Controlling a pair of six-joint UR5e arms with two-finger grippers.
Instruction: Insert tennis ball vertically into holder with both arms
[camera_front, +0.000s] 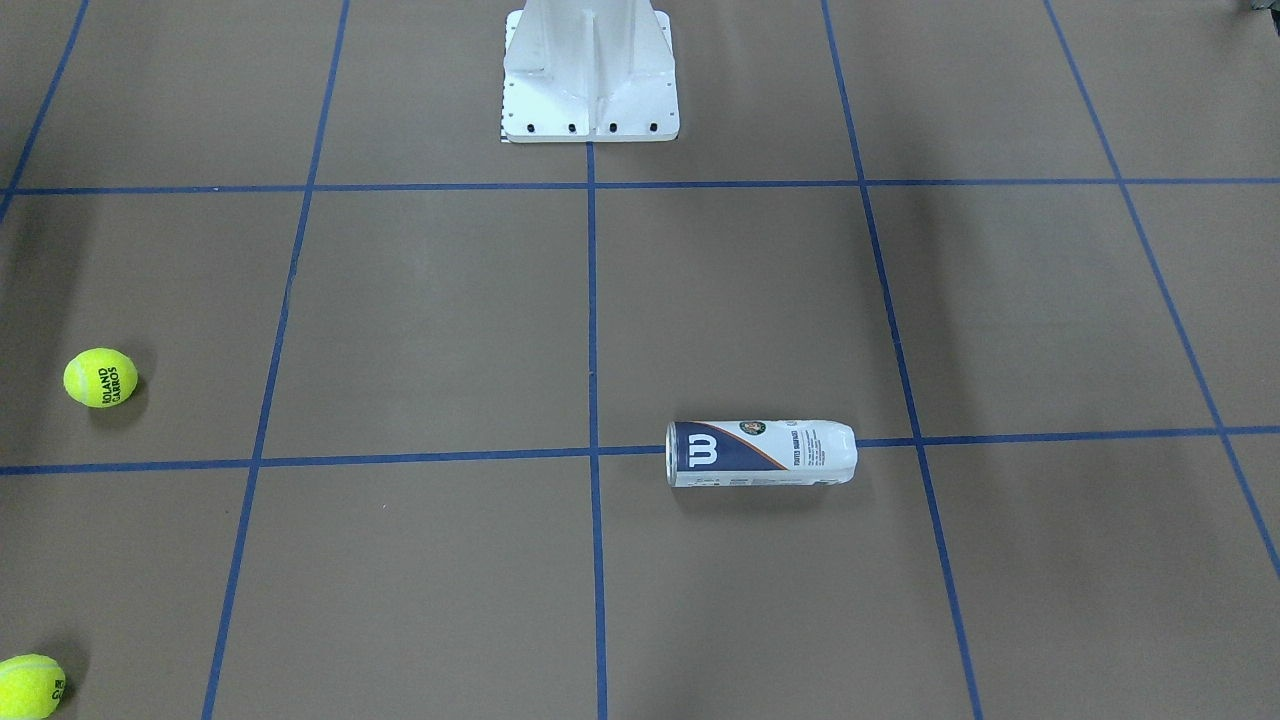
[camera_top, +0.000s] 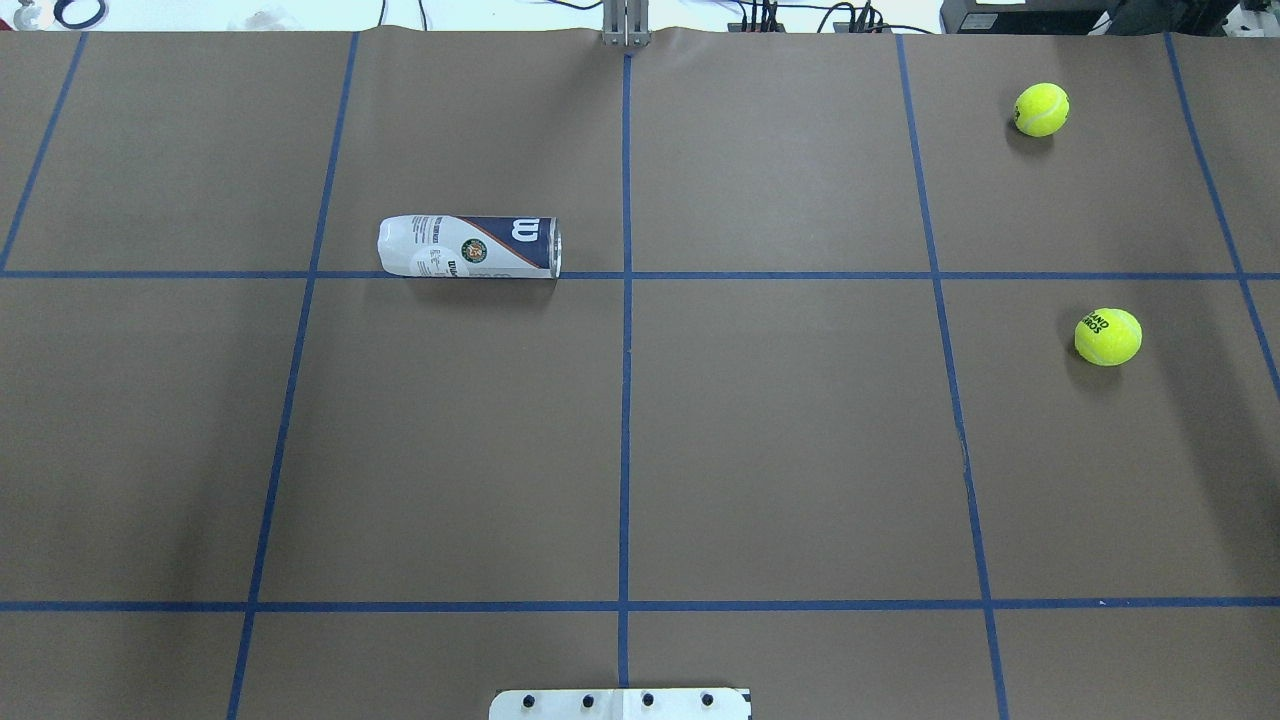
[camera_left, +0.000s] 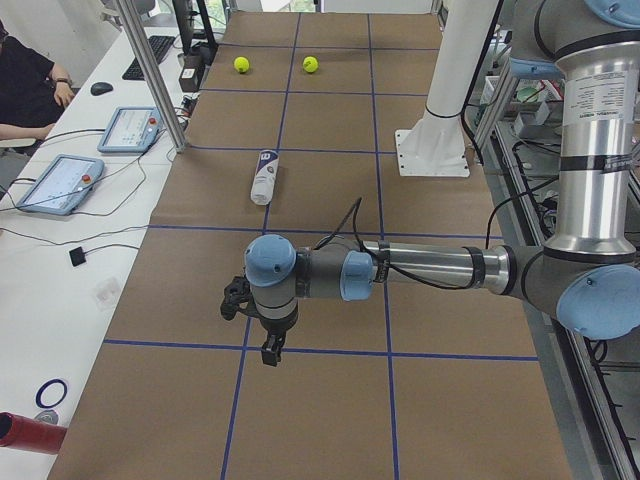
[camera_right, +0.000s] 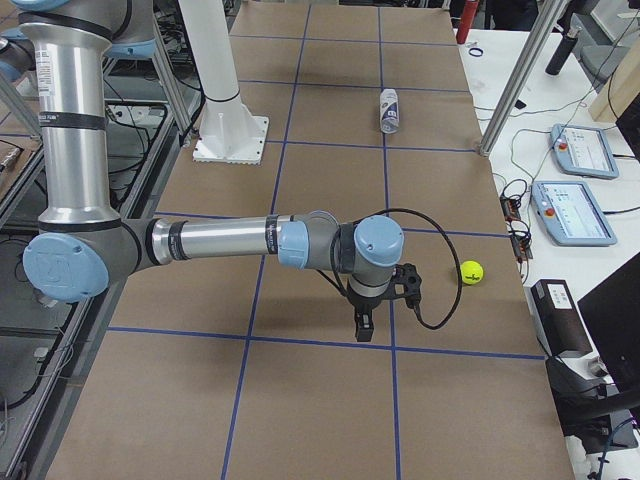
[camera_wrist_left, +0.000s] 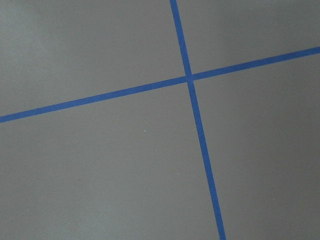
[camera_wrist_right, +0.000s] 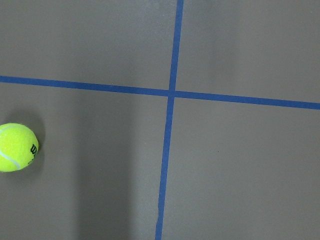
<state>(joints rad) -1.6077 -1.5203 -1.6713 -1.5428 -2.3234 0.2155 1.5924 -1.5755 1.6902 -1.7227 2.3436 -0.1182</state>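
Note:
The holder (camera_top: 468, 246), a clear tube with a white and navy label, lies on its side on the brown table, left of centre in the overhead view. It also shows in the front view (camera_front: 760, 453). Two yellow tennis balls (camera_top: 1107, 336) (camera_top: 1041, 109) rest far to the right. One ball (camera_wrist_right: 16, 147) shows at the left edge of the right wrist view. My left gripper (camera_left: 270, 352) hangs above the table's left end and my right gripper (camera_right: 364, 328) above its right end. Both show only in side views, so I cannot tell whether they are open or shut.
The white pedestal base (camera_front: 590, 80) stands at the robot's edge of the table. Blue tape lines (camera_top: 625, 330) divide the brown table into squares. Operator tablets (camera_right: 588, 210) and cables lie on a side bench beyond the table.

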